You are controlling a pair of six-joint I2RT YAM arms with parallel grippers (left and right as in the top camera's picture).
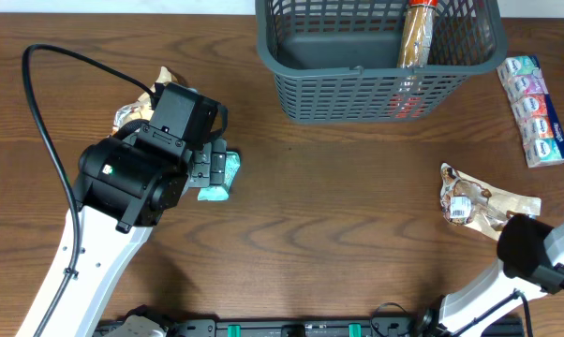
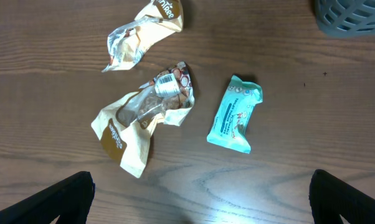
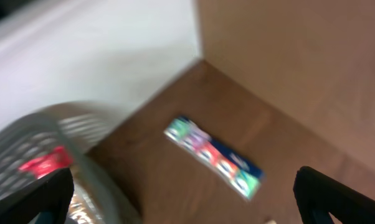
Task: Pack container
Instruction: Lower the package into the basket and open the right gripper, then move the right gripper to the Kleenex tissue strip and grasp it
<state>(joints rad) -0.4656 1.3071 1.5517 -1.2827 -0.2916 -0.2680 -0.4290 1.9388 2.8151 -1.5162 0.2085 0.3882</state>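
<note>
The dark grey-blue slotted container (image 1: 291, 89) stands at the table's back middle, holding a tall tan packet (image 1: 418, 33) and a red one (image 1: 408, 101). Its corner shows in the left wrist view (image 2: 352, 18) and its wall in the blurred right wrist view (image 3: 81, 155). My left gripper (image 2: 200, 199) is open and empty, above a teal packet (image 2: 235, 114), beside a crumpled tan wrapper (image 2: 141, 121) and another wrapper (image 2: 144, 31). In the overhead view the teal packet (image 1: 221, 178) lies by the left arm. My right gripper (image 3: 181, 193) is open and empty at the front right.
A long blue multi-pack strip (image 1: 535, 108) lies right of the container, also in the right wrist view (image 3: 212, 157). A brown-and-white wrapper (image 1: 474, 201) lies near the right arm. A black cable (image 1: 38, 103) loops at the left.
</note>
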